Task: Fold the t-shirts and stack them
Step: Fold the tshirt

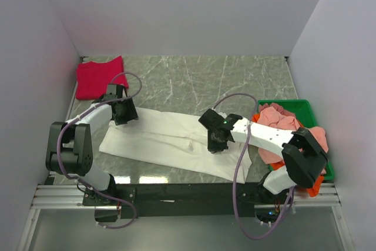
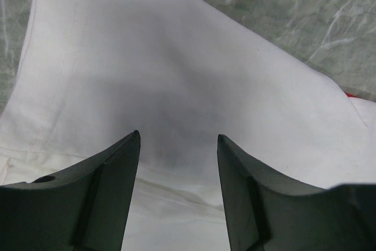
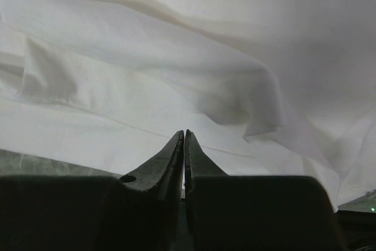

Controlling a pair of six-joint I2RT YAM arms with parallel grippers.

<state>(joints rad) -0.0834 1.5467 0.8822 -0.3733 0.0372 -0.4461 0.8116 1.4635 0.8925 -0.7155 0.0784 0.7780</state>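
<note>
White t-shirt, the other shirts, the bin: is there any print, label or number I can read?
None can be read. The white t-shirt shows only plain cloth in all three views. The crimson t-shirt and the green bin show no lettering in the top view.

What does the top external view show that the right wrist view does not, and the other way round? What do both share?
Only the top external view shows the crimson t-shirt at the far left corner, the green bin holding salmon-pink and orange t-shirts, and the left arm.

Only the right wrist view shows the right arm's jaws pressed together at the cloth. Whether they pinch any cloth is unclear.

Both show the white t-shirt.
</note>
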